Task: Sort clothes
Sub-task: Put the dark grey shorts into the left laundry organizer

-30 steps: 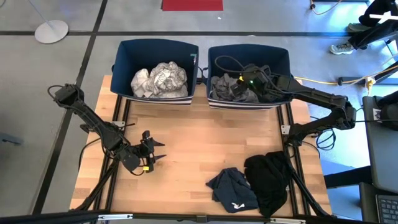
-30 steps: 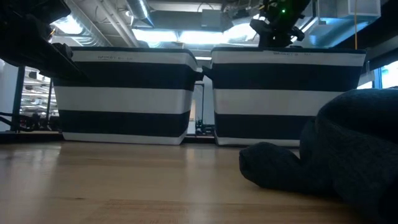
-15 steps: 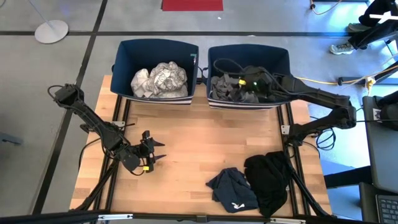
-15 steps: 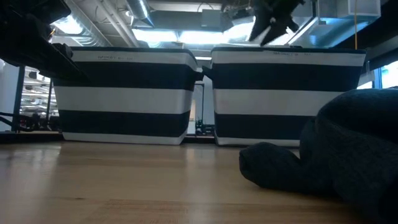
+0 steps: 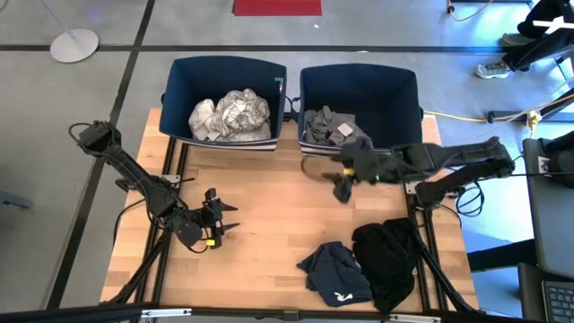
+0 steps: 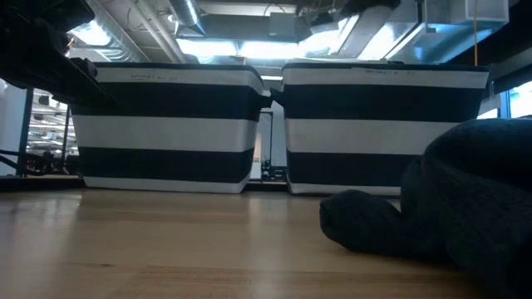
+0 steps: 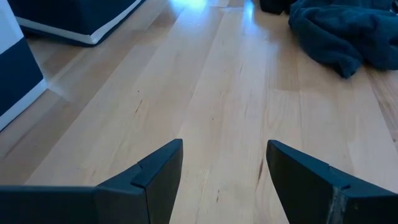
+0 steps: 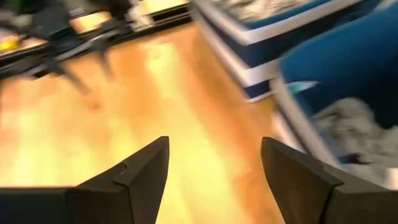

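Light wood plank tabletop (image 5: 269, 224) on a black metal frame (image 5: 170, 179), set on a grey floor (image 5: 54, 135) w/ dark tape lines (image 5: 134, 63) crossing it. Far side, top centre: red mat (image 5: 276, 7). Far left: round white stand base (image 5: 73, 44) w/ a thin pole. Far right: yellow cable (image 5: 466, 117) running across the floor, plus dark cables; a person's shoe (image 5: 494, 69) and dark trouser leg at the far right corner. Right edge: grey desk w/ part of a keyboard (image 5: 556, 301). Low view: ceiling w/ exposed pipes & ducts (image 6: 241, 17), bright strip lights (image 6: 191, 15), shelving (image 6: 50, 137) at far left behind the table.
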Motion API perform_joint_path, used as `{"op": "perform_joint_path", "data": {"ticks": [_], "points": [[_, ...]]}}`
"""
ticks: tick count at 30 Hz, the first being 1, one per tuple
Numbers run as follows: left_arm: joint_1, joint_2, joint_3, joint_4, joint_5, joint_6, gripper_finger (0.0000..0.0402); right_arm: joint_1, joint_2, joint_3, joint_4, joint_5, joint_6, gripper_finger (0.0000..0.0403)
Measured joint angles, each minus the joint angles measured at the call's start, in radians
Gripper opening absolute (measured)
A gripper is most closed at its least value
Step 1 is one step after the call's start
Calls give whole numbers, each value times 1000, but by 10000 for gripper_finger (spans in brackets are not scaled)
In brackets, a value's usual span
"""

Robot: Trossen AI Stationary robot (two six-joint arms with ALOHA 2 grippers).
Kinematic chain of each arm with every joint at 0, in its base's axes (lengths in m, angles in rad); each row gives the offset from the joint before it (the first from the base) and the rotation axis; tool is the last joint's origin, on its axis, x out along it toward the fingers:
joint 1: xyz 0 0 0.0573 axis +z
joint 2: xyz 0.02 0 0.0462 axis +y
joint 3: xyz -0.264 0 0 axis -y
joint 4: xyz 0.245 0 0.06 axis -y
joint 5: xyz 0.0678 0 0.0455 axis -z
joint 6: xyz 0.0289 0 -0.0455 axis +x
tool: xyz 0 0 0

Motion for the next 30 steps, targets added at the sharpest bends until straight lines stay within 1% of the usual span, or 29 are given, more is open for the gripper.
{"op": "perform_joint_path", "data": {"ticks": [5,10,14,19,25,30], "points": [[0,0,0,1,0,-5,223,136,21,1,-5,0,92,253],[0,0,0,1,0,4,223,250,80,1,-24,-13,244,253],[0,0,0,1,0,6,223,318,149,0,-26,-55,303,253],[0,0,0,1,0,29,223,380,241,0,-27,-111,380,253],[1,0,0,1,-3,29,223,429,354,0,-38,-120,470,253],[1,0,0,2,-5,35,223,464,428,-1,-90,-219,532,253]]}}
